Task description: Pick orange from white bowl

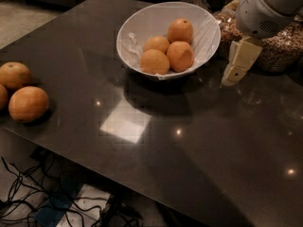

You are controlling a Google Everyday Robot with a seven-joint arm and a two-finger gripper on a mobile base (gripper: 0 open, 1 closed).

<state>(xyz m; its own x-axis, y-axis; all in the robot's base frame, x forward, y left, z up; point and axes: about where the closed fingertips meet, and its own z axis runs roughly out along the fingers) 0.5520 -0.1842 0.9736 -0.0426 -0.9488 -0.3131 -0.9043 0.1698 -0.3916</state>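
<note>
1. The white, rounded wrist point(270, 8) enters at the upper right corner of the view, tilted down and leftward.
2. The cream gripper point(234, 74) hangs just beneath the wrist, pointing down and slightly left.

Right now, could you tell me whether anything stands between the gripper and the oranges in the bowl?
No, nothing: the gripper hangs higher than the rim of the white bowl, to its right. The oranges lie uncovered.

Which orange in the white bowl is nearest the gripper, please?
The front-right orange; the gripper hangs just right of the white bowl, and the other three lie farther left or back.
</note>
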